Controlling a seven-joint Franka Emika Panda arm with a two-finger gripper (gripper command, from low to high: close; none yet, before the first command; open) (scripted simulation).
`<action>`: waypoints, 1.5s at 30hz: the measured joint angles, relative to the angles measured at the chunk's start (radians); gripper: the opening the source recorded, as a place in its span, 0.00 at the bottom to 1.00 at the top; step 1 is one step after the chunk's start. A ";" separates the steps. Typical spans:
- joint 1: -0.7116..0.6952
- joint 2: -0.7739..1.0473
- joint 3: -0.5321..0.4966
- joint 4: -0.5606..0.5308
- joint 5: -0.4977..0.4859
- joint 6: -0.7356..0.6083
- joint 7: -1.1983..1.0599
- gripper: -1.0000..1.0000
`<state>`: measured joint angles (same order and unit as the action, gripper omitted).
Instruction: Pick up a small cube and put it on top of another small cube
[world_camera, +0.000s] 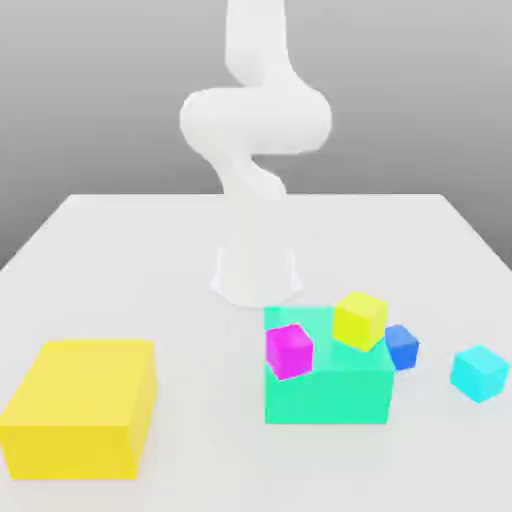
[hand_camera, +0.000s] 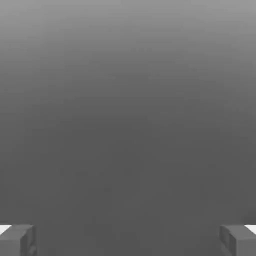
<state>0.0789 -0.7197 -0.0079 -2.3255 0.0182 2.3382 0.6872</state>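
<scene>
The small cyan cube rests on the white table near the exterior view's right edge, apart from everything else. The small yellow cube sits tilted on top of the large teal-green block, toward its far right corner. In the hand view my gripper is open, its two grey fingertips far apart with only plain grey background between them. Nothing is held.
A small magenta cube sits on the teal block's near left part. A darker blue small cube stands against the block's right side. A large yellow block lies at the front left. The white arm base stands behind the teal block.
</scene>
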 joint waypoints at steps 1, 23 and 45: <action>0.034 0.035 -0.003 -0.011 0.008 0.017 -0.048 0.50; 0.589 0.736 0.126 -0.236 0.042 0.355 -0.945 0.50; 0.670 0.915 0.119 -0.275 -0.086 0.454 -1.030 0.00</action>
<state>0.7491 0.1957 0.1114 -2.6001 -0.0674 2.7925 -0.3427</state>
